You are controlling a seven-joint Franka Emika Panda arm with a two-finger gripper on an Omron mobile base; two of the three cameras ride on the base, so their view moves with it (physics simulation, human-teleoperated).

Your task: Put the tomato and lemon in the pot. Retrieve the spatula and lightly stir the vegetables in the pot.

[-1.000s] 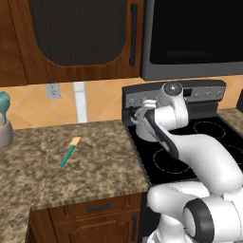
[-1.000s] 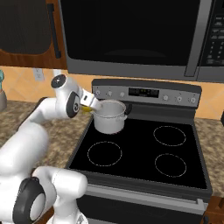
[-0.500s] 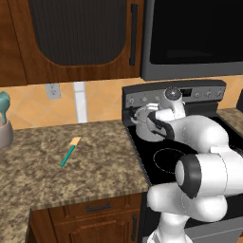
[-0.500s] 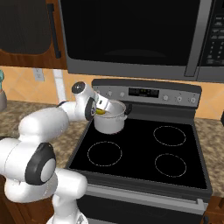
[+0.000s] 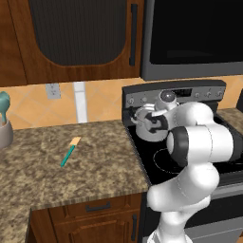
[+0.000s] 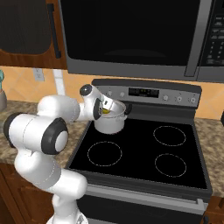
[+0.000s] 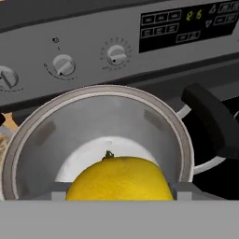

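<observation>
The spatula point(image 5: 70, 151) is seen lying on the tabletop point(image 5: 42, 171), well apart from the stove. Farther right, the lemon point(image 7: 118, 179) is held clamped in the end effector point(image 6: 104, 110), poised just over the open pot point(image 7: 32, 140).

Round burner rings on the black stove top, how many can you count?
4, though the pot hides one ring: front left ring, front right ring, back right ring, and the back left one under the shiny silver steel pot.
</observation>
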